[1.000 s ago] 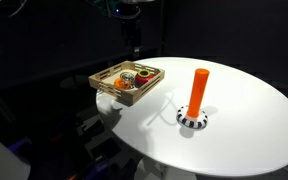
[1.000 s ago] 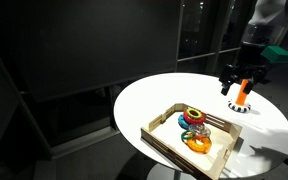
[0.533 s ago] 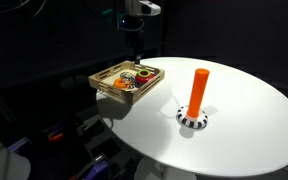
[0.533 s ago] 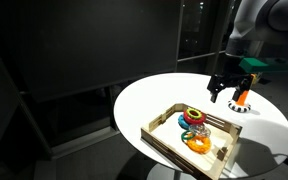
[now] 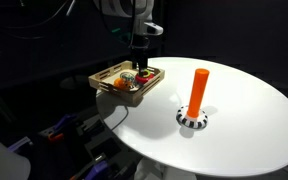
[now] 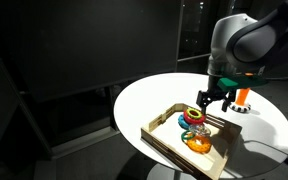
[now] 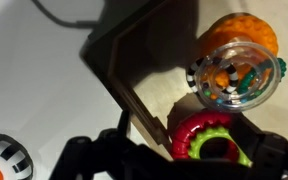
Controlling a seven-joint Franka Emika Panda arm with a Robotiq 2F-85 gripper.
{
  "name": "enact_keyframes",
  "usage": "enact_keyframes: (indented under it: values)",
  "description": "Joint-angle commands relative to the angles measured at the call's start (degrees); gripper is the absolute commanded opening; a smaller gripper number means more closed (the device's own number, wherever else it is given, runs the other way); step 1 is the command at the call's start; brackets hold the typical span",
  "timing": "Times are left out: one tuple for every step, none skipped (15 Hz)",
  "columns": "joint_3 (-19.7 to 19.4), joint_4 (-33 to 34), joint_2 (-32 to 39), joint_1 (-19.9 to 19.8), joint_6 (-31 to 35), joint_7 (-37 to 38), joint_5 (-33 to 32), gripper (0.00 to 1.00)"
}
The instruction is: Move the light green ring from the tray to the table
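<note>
black gripper (image 6: 208, 100) hovers over shallow wooden tray (image 6: 168, 146), jaws wide apart. light green plastic ring (image 7: 200, 142) lies in tray, against red ring (image 7: 182, 128). likely light, rigid, slick; pinch across one rim.

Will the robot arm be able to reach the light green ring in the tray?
Probably yes: the end effector hangs open above the tray, and nothing covers the light green ring.

Tray (image 7: 124, 95) corner; light green ring (image 7: 219, 141) nested in red ring (image 7: 197, 123); orange ring (image 7: 239, 35) nr.
</note>
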Motion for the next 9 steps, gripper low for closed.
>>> enact_keyframes:
  values:
    - [-2.32,4.55,4.0,2.16,-1.48,1.79,-0.98,1.0]
    - [-2.74,5.2,4.71,2.61,-1.28,1.79,-0.9,1.0]
    - [-3.07,5.72,5.33,3.06,-1.04,1.83,-0.86,1.0]
    - [-3.31,6.23,5.85,3.43,-0.74,1.83,-0.77,1.0]
    - [-3.4,6.71,6.34,3.7,-0.59,1.66,-0.45,1.0]
    - [-3.45,7.25,6.75,3.96,-0.56,1.53,-0.22,1.0]
    - [-3.47,7.73,7.12,4.22,-0.53,1.46,-0.13,1.0]
    - [-3.43,8.15,7.36,4.43,-0.52,1.36,-0.04,1.0]
    - [-3.43,8.61,7.6,4.73,-0.41,1.41,-0.06,1.0]
